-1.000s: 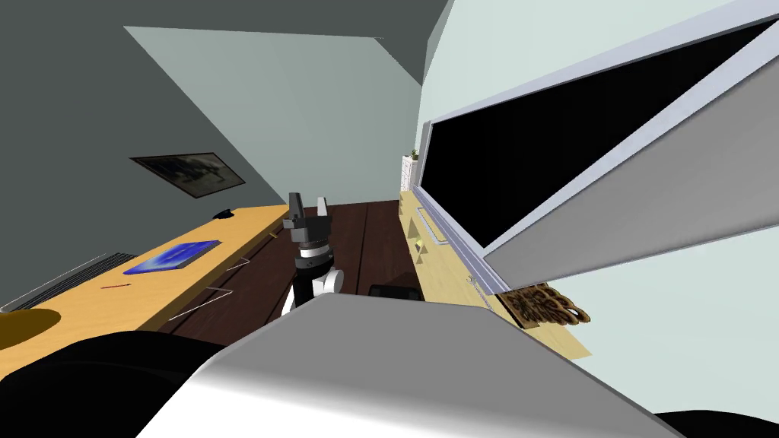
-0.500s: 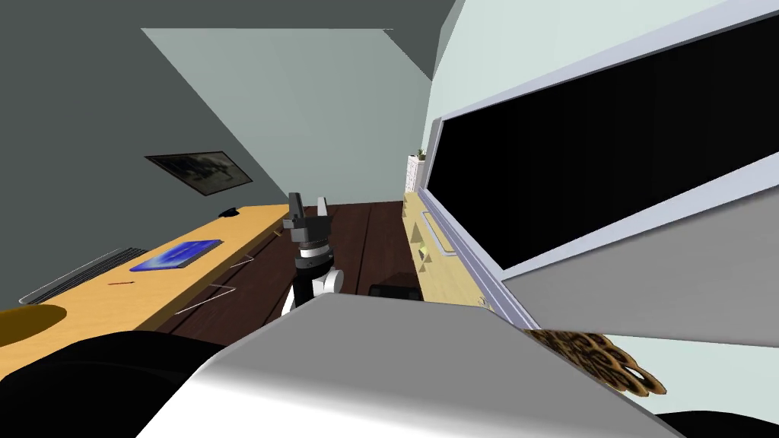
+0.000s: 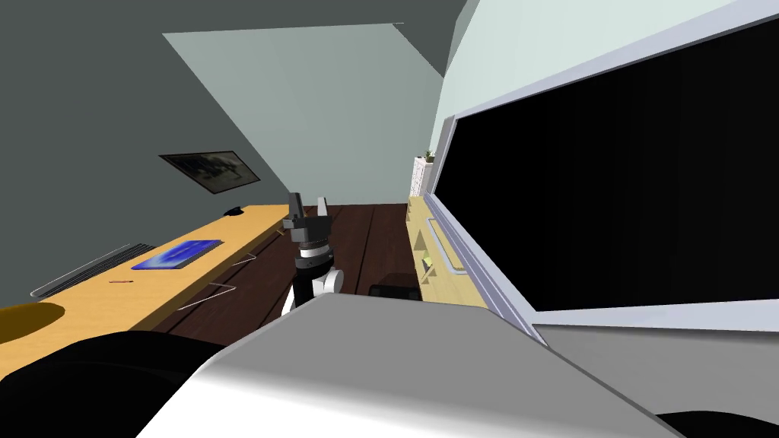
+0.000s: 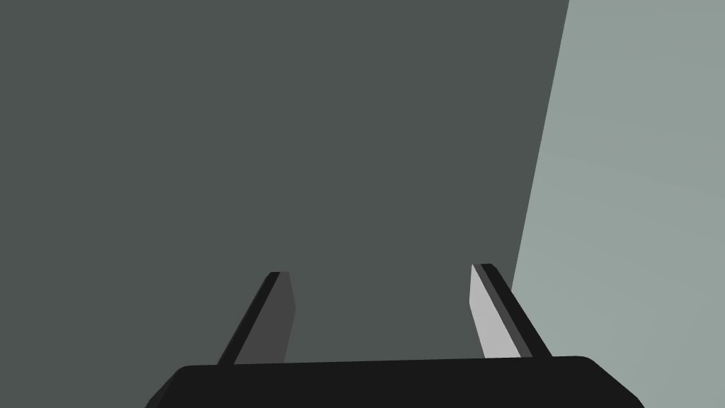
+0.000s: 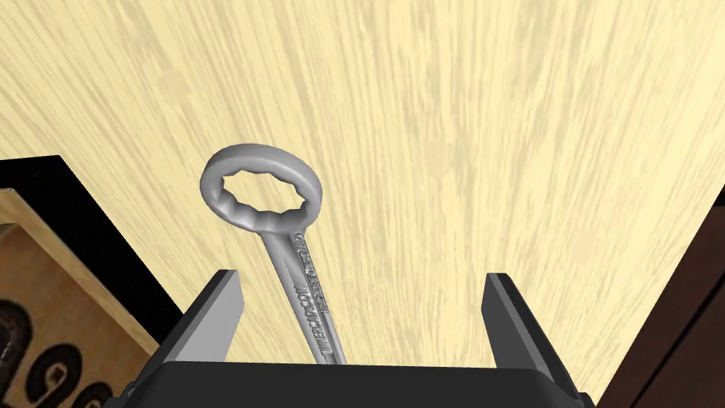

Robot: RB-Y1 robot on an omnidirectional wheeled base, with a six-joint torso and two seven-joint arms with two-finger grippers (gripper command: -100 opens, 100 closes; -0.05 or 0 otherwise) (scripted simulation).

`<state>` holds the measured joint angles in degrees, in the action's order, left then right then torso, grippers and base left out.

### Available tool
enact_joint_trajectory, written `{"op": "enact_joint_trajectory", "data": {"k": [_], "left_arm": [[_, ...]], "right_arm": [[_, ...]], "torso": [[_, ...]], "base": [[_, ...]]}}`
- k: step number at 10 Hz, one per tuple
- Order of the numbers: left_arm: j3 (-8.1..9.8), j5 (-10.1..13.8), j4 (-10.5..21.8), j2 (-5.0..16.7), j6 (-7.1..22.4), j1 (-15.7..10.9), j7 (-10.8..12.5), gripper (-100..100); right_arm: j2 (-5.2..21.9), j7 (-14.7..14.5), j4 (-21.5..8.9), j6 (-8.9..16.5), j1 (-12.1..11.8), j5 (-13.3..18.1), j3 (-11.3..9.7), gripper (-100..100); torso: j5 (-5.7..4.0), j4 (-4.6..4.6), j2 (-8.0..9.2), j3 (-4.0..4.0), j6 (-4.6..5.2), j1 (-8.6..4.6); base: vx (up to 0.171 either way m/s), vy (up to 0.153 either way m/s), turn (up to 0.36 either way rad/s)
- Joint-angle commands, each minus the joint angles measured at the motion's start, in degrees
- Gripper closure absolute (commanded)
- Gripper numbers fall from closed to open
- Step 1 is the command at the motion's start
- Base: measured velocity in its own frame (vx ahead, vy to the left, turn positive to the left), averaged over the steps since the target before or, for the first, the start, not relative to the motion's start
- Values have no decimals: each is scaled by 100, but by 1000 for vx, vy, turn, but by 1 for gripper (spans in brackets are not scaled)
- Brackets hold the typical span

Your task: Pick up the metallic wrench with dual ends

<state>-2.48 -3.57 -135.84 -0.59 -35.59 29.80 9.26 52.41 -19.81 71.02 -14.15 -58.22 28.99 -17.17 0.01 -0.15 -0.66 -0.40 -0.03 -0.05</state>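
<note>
Head view: an orange-brown surface [image 3: 91,296] runs along eight o'clock. It carries a blue mat [image 3: 176,254], a small red stick [image 3: 120,281] and, at its far end, a dark lump [image 3: 233,211]. A framed picture [image 3: 209,169] hangs at ten o'clock. Dark wooden floor [image 3: 365,236] lies at centre. A white-framed black area [image 3: 624,190] spans three o'clock, with a pale wooden surface [image 3: 449,287] at four o'clock.

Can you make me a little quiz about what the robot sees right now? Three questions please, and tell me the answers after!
1. True or false: the fingers of the right gripper are shut tight on the wrench.
2. What does the wrench lie on? A) a dark floor B) a pale wooden surface C) a blue mat
3. Fill in: the end of the wrench beyond the fingers is shaped like a ____.
Key: 1 false, the fingers stand open on either side of its handle. 2 B. 3 ring.
</note>
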Motion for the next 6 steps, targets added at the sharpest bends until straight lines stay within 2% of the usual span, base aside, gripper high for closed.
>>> {"op": "enact_joint_trajectory", "data": {"k": [1, 3, 4, 6], "left_arm": [[0, 0, 0, 0, 0, 0, 0, 0], [0, 0, 0, 0, 0, 0, 0, 0], [0, 0, 0, 0, 0, 0, 0, 0], [0, 0, 0, -1, 0, -1, 0, 0]], "right_arm": [[2, -29, -198, 25, 72, 24, -101, -100], [23, -92, -447, 169, 104, 81, -370, -100], [23, -92, -447, 169, 104, 81, -370, -100], [21, -137, -624, 275, 137, 121, -579, -100]], "torso": [[0, 0, 0, 0, 0, 0], [1, 6, 23, 14, 2, 9], [2, 3, 10, 6, 2, 14], [4, 7, 33, 19, 3, 21]], "base": [[114, -39, 53], [150, -27, 74], [118, -5, 54], [101, -15, 67]]}}
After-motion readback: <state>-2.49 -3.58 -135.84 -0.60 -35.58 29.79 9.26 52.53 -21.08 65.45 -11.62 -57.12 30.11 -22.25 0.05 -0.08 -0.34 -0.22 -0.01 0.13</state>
